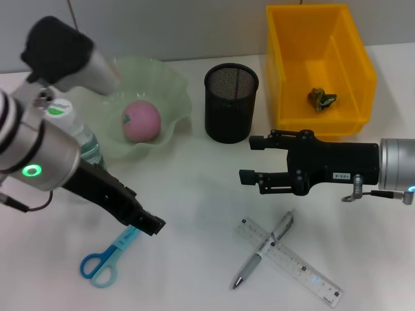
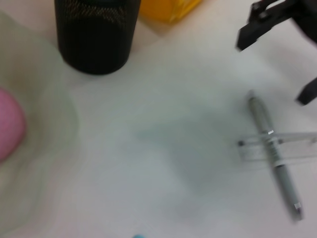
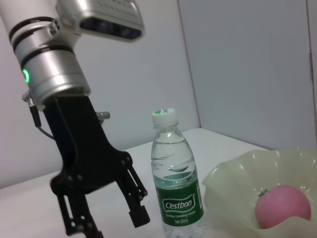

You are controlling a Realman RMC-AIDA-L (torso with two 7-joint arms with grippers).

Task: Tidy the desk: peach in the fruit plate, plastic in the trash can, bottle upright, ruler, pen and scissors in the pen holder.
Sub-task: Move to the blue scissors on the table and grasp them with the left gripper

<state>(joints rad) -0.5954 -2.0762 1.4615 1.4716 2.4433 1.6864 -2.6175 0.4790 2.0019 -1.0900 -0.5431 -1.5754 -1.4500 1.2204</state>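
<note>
**Desk tidy: three items down, three to go**

Done, by the look of it: pink peach [image 1: 141, 121] sits in the pale green wavy fruit plate [image 1: 176, 91]; crumpled plastic scrap [image 1: 321, 98] lies in the yellow bin [image 1: 350, 39] serving as trash can; clear water bottle w/ green label [image 3: 176, 181] stands upright beside the plate, partly hidden behind the left arm in the head view.

Left to do: black mesh pen holder [image 1: 231, 102] looks empty. Blue-handled scissors [image 1: 107, 258] lie on the white desk [image 1: 194, 214] near the front, just under the left gripper [image 1: 148, 222]. Silver pen [image 1: 262, 249] lies crossed over the clear plastic ruler [image 1: 288, 260], touching it, front-centre.

Left gripper hovers low over the scissors' blade end, fingers apart, holding nothing. Right gripper [image 1: 249, 160] hangs above the desk between the holder and the pen/ruler pair, fingers wide, empty.

Judgement: approx. halfway; scissors are probably next.
</note>
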